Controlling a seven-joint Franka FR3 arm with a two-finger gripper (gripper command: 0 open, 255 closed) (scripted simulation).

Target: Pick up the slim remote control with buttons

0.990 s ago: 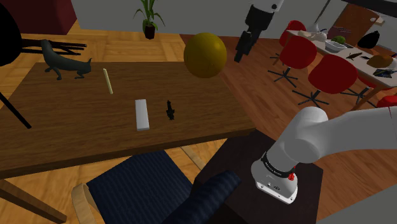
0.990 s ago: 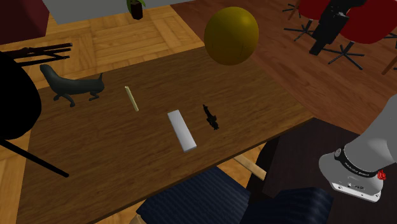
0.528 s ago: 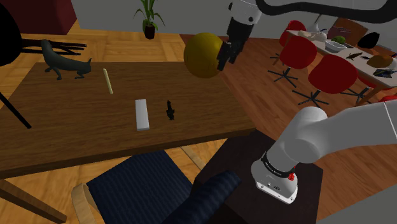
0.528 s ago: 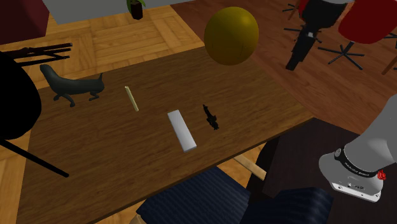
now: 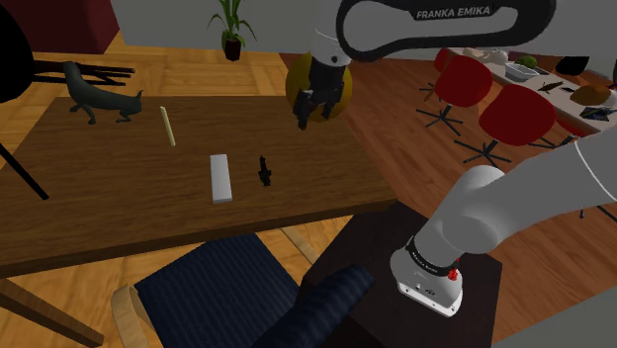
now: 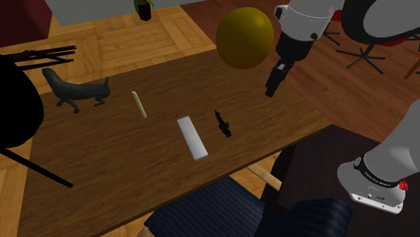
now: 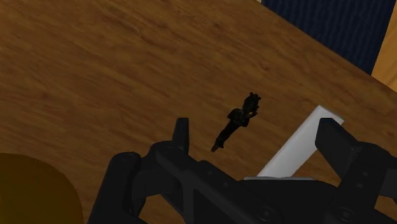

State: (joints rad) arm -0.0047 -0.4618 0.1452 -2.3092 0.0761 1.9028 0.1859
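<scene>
White, slim remote control (image 5: 220,178) is lying flat on the bench (image 5: 119,217), just beside a small black figurine (image 5: 263,169). The claw (image 5: 314,113), spread and empty, is hovering well apart; it should come down straddling the remote's narrow width.

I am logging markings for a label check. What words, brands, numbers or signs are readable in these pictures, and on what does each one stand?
"FRANKA EMIKA": white letters on the dark upper section of the arm, in the shoulder view.
Print on the dark band around the arm's base: too small to read.
The remote control: a plain pale slab with no readable mark.
</scene>
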